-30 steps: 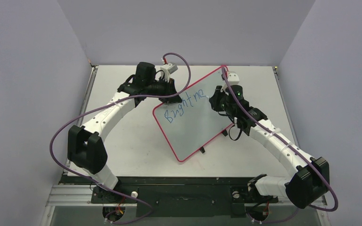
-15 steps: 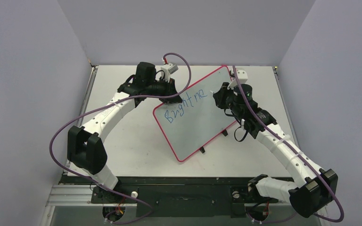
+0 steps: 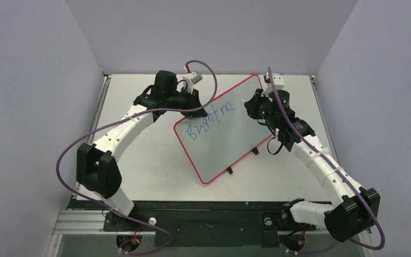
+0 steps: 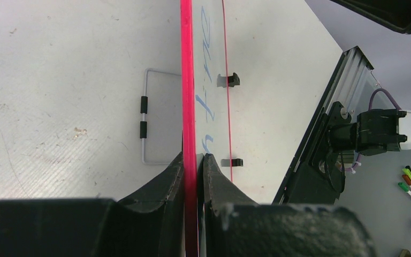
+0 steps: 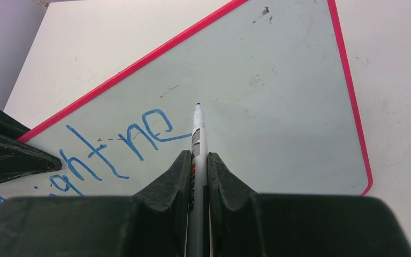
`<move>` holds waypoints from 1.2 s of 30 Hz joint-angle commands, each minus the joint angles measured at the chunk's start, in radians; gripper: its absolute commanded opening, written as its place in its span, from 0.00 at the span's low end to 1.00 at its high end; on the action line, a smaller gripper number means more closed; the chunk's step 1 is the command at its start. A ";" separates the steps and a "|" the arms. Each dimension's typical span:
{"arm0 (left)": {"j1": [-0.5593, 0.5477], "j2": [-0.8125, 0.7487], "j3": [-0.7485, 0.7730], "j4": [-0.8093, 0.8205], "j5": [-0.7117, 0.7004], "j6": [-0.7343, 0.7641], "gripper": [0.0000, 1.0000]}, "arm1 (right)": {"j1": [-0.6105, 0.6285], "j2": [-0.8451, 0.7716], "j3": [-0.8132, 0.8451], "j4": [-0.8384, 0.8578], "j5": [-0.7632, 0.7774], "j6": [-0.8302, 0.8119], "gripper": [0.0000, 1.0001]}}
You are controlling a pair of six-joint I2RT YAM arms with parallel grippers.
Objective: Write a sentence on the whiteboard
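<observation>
My left gripper is pinched tight on the pink rim of the whiteboard. The board's long axis runs from that grip toward my right gripper. That one clamps a marker pointing straight ahead, tip just past the blue sentence, so far "Brightne".
</observation>
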 commanded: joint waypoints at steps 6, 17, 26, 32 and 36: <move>-0.011 -0.044 0.004 0.080 -0.045 0.099 0.00 | -0.016 0.014 0.033 0.052 -0.052 0.006 0.00; -0.012 -0.044 0.002 0.081 -0.043 0.100 0.00 | -0.022 0.081 0.075 0.070 -0.040 0.017 0.00; -0.015 -0.043 0.003 0.078 -0.044 0.102 0.00 | -0.019 0.116 0.079 0.082 -0.086 0.026 0.00; -0.017 -0.042 0.004 0.078 -0.043 0.101 0.00 | 0.000 0.121 0.083 0.071 -0.103 0.021 0.00; -0.018 -0.041 0.004 0.077 -0.043 0.103 0.00 | 0.022 0.121 0.083 0.060 -0.105 0.013 0.00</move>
